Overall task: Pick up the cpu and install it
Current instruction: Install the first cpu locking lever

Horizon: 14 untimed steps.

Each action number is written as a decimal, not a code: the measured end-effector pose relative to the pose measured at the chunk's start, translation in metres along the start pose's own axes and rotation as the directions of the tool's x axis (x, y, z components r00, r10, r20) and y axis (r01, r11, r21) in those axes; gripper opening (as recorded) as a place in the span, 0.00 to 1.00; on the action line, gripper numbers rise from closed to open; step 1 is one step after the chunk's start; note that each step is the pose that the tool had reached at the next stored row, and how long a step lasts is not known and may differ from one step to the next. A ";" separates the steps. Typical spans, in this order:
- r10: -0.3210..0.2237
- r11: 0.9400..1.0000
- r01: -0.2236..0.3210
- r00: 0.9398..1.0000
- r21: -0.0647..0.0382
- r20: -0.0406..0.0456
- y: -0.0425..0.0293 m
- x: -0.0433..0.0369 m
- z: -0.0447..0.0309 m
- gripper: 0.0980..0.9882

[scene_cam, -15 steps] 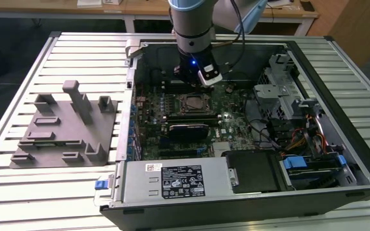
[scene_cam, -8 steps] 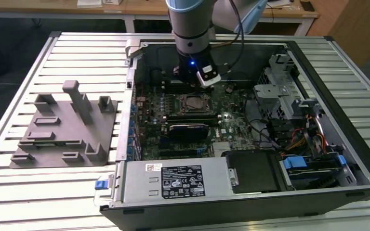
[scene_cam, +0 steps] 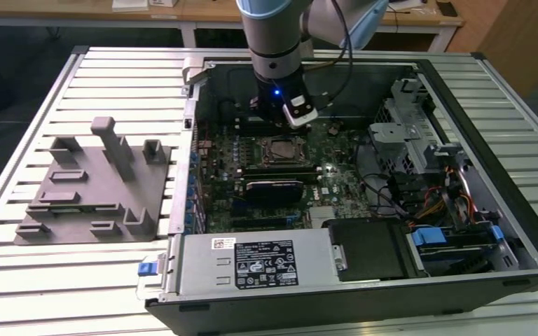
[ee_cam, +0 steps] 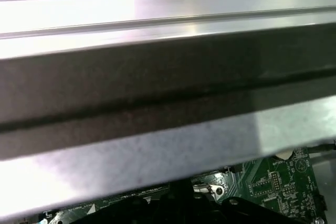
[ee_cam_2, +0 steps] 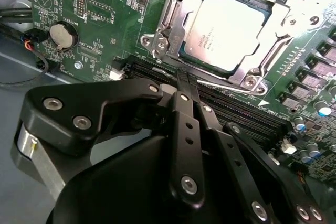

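Observation:
The cpu [ee_cam_2: 227, 27], a flat square chip with a pale silvery top, lies seated in the metal-rimmed socket frame [ee_cam_2: 157, 40] on the green motherboard [ee_cam_2: 94, 3]. In the exterior view the cpu [scene_cam: 279, 149] sits in the middle of the open computer case, just in front of the arm's tool. My gripper [ee_cam_2: 185, 77] hovers just off the socket's edge, over the black memory slots [ee_cam_2: 236, 111]. Its two black fingers are pressed together with nothing between them. In the exterior view the gripper [scene_cam: 271, 129] hangs low inside the case, behind the socket.
A grey fixture [scene_cam: 92, 189] stands on the slatted table at the exterior view's left. The case holds a power supply [scene_cam: 250, 262] at the front and a drive cage [scene_cam: 409, 133] with cables at the right. A coin battery [ee_cam_2: 63, 35] sits on the board.

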<state>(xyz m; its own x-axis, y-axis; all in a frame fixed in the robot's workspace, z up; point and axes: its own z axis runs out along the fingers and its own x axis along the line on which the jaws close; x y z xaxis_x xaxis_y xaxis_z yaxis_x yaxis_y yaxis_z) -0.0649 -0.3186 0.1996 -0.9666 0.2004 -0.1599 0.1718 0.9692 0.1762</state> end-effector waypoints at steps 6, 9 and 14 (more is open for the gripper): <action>0.024 1.000 -0.024 1.000 0.004 0.004 0.0022 0.0007 0.0016 0.01; 0.034 0.999 -0.034 0.999 0.006 0.006 0.0038 0.0011 0.0023 0.01; 0.054 0.998 -0.054 0.998 0.009 0.010 0.0043 0.0014 0.0034 0.01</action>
<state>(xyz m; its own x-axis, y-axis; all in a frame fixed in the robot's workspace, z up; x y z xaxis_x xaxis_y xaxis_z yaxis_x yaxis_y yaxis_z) -0.0649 -0.3137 0.1968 -0.9538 0.2543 -0.1600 0.2259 0.9581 0.1758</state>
